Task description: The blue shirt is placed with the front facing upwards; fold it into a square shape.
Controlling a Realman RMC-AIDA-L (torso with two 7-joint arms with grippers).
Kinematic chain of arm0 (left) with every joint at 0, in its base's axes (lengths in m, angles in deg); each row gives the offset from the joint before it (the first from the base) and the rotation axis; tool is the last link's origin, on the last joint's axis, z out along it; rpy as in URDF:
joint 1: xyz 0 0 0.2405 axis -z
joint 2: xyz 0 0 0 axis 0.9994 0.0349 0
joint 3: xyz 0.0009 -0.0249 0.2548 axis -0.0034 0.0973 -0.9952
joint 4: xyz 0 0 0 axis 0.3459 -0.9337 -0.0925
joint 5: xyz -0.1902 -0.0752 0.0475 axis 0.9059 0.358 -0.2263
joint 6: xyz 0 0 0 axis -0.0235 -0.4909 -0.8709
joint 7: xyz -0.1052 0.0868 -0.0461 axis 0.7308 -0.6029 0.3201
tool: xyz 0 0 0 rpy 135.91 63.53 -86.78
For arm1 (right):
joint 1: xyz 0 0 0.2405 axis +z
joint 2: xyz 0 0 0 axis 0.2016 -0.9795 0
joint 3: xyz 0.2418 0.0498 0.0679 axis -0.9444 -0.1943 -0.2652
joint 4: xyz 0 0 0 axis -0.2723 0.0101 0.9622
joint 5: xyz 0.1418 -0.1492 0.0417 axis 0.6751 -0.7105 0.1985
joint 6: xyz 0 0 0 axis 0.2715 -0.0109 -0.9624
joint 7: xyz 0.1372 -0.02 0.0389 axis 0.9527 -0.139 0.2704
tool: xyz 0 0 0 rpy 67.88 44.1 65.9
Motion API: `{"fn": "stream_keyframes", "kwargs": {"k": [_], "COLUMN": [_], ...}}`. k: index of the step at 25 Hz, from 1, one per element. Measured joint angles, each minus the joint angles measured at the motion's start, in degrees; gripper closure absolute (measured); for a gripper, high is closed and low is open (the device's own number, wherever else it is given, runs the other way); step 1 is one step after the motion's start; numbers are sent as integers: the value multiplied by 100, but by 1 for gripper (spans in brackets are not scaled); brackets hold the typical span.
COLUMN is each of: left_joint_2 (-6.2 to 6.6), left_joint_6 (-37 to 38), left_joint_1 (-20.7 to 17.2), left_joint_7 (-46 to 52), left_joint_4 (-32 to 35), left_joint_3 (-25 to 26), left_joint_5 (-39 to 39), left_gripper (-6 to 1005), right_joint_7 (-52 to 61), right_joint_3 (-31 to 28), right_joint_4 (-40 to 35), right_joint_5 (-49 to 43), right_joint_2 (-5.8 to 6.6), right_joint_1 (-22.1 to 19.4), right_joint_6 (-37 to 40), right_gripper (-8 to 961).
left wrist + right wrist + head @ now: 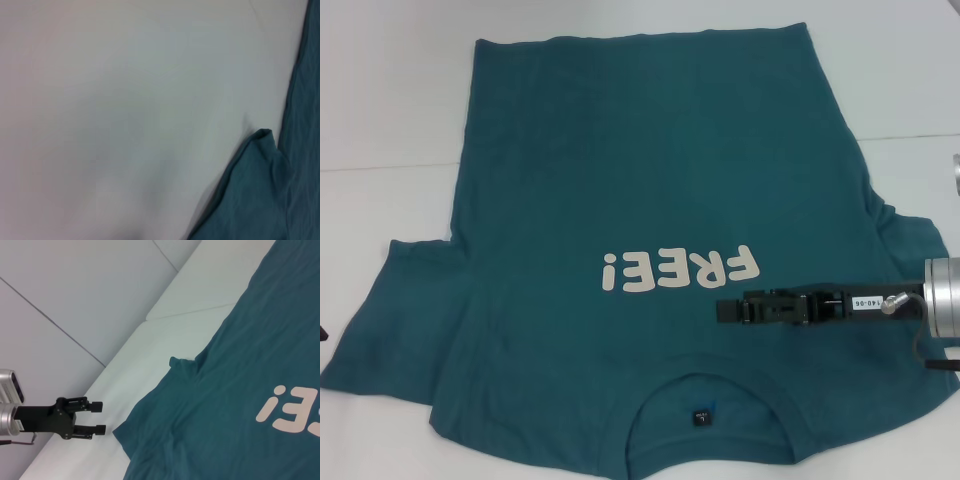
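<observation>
The blue shirt (650,230) lies flat on the white table (380,90), front up, collar at the near edge. No fold shows yet, so all the folding is still to do. Both sleeves are spread out. The right gripper (732,310) hangs over the chest, just under the "FREE!" letters (680,270); I cannot tell if it is open. The left gripper (98,417) waits off the table's left side by the sleeve, fingers wide apart, holding nothing. There is bare table left and right of the shirt.
</observation>
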Motion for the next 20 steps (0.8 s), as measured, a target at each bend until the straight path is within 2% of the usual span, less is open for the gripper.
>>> {"fn": "stream_keyframes", "kwargs": {"k": [20], "left_joint_2": [17], "left_joint_6": [-283], "left_joint_1": [112], "left_joint_7": [-30], "left_joint_4": [-330], "left_joint_3": [-172], "left_joint_5": [-93], "left_gripper": [169], "right_joint_7": [0], "right_joint_3": [0], "right_joint_4": [0], "right_joint_5": [0], "right_joint_2": [0], "right_joint_1": [-20], "right_joint_6": [-39], "right_gripper": [8]}}
